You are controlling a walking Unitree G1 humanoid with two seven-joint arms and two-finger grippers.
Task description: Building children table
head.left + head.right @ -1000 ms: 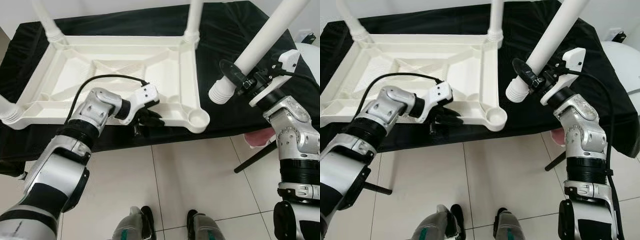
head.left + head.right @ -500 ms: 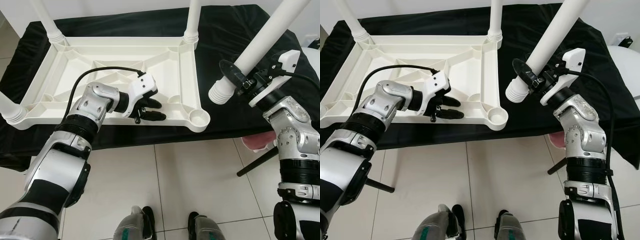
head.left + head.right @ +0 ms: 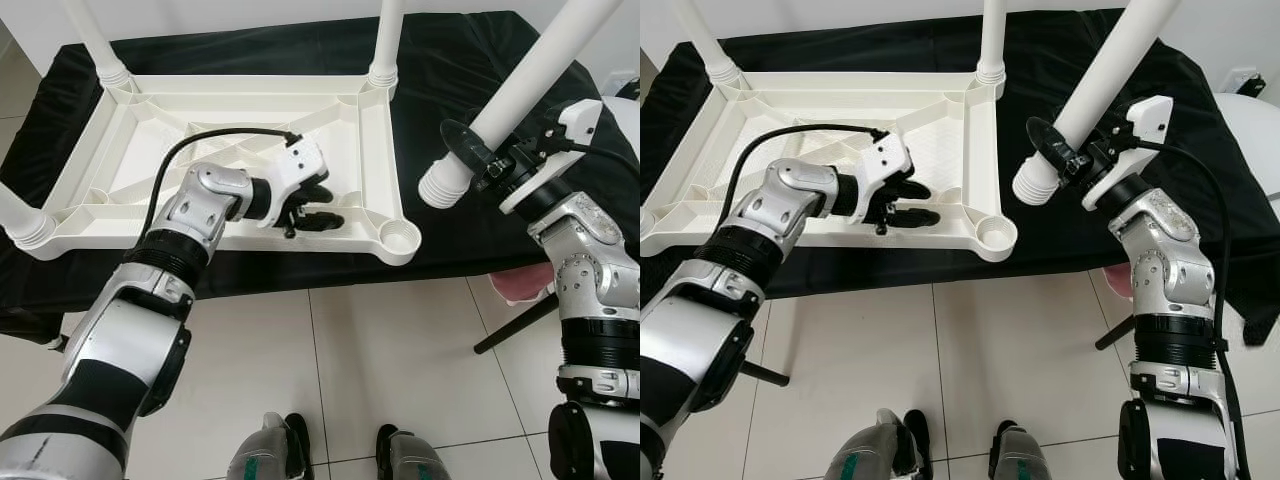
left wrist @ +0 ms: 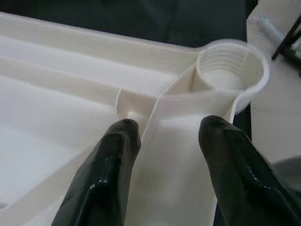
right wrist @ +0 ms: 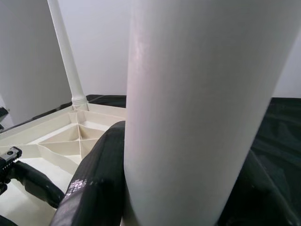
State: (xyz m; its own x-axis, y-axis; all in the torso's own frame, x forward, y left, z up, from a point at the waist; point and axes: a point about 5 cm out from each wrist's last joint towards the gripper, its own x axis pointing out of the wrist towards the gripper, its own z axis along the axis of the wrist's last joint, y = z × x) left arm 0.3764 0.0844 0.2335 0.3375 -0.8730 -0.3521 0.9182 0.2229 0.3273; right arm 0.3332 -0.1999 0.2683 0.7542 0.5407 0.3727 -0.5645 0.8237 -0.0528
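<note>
Upturned white tabletop (image 3: pixel 230 130) on black-draped worktop (image 3: pixel 470 60), three legs in. Left tool (image 3: pixel 318 205) open, straddling rib near empty corner socket (image 3: pixel 400 238). Right tool (image 3: pixel 492 163) clamped on fourth leg (image 3: pixel 530 85), held beside socket. Risk: tilted leg cross-threads, tabletop skids.

fitted table legs (image 3: pixel 385 35) cut off at top edge, held leg (image 3: pixel 530 85) likewise
</note>
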